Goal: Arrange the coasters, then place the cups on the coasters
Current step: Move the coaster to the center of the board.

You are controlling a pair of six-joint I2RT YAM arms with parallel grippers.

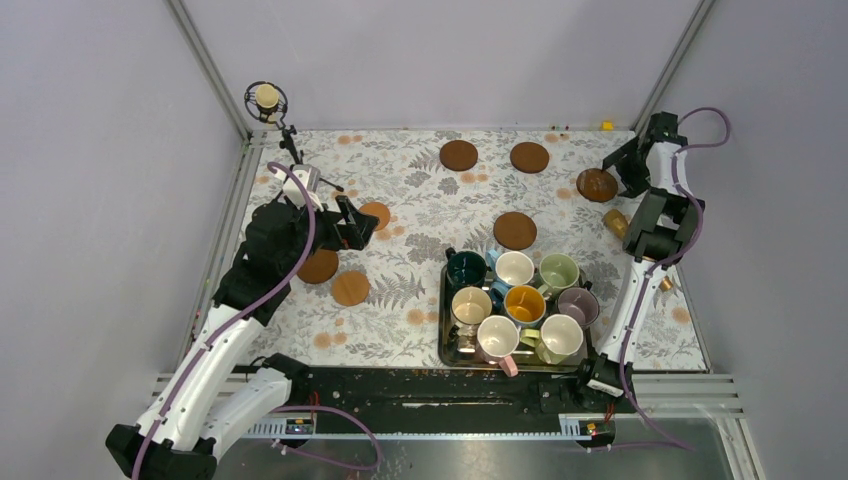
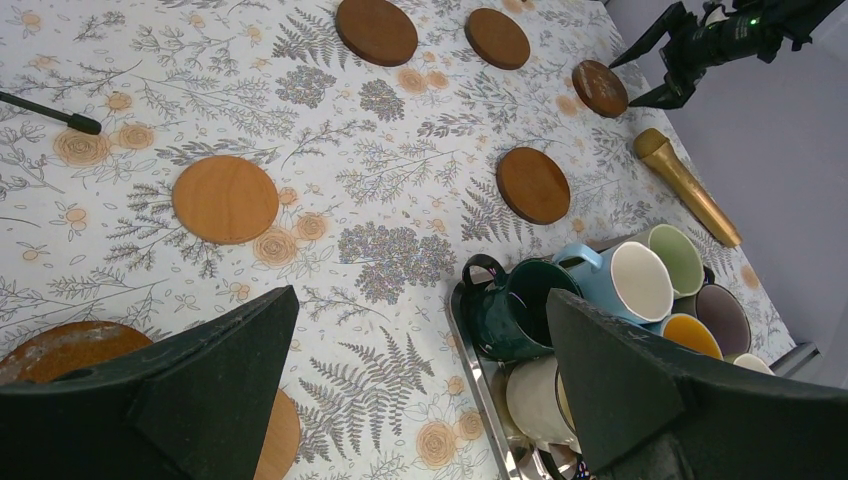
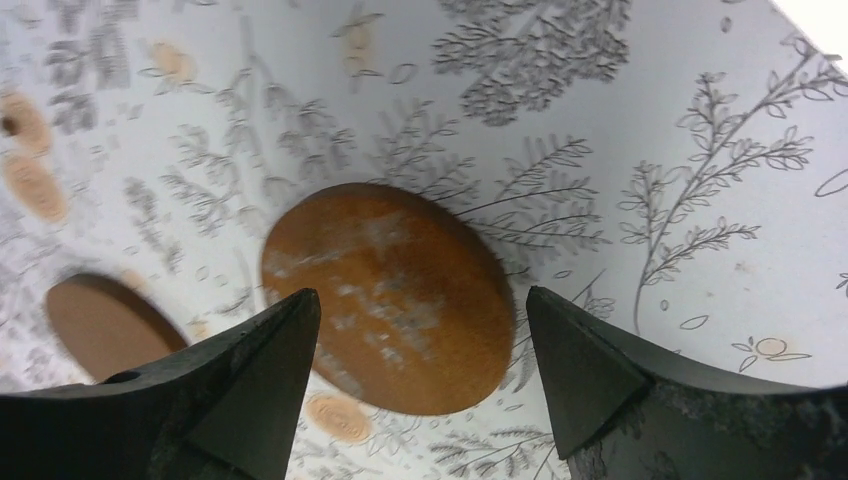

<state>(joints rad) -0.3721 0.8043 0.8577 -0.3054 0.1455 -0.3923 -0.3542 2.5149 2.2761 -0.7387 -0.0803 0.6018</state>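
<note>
As we are looking across the floral counter (image 1: 410, 190), we are counting seven coasters (image 1: 515, 230), all thin, flat, round discs. Two dark brown ones are lying side by side near the far edge, and one more dark brown one is lying just beyond the tray (image 1: 443, 345). Three lighter orange-brown ones are lying at the left, and a mottled coaster (image 3: 400, 300), rust-brown with pale scuffs, is lying at the far right. We are counting eight cups (image 1: 524, 303), all handled mugs, and they are crowding together inside the steel tray at the near right: dark green, light blue, pale green, beige, yellow-orange, mauve, pink and white. The right gripper (image 3: 422, 298) is hanging with its jaws apart on either side of the mottled coaster. The left gripper (image 2: 420, 300) is hovering wide open over the left coasters, holding nothing.
</note>
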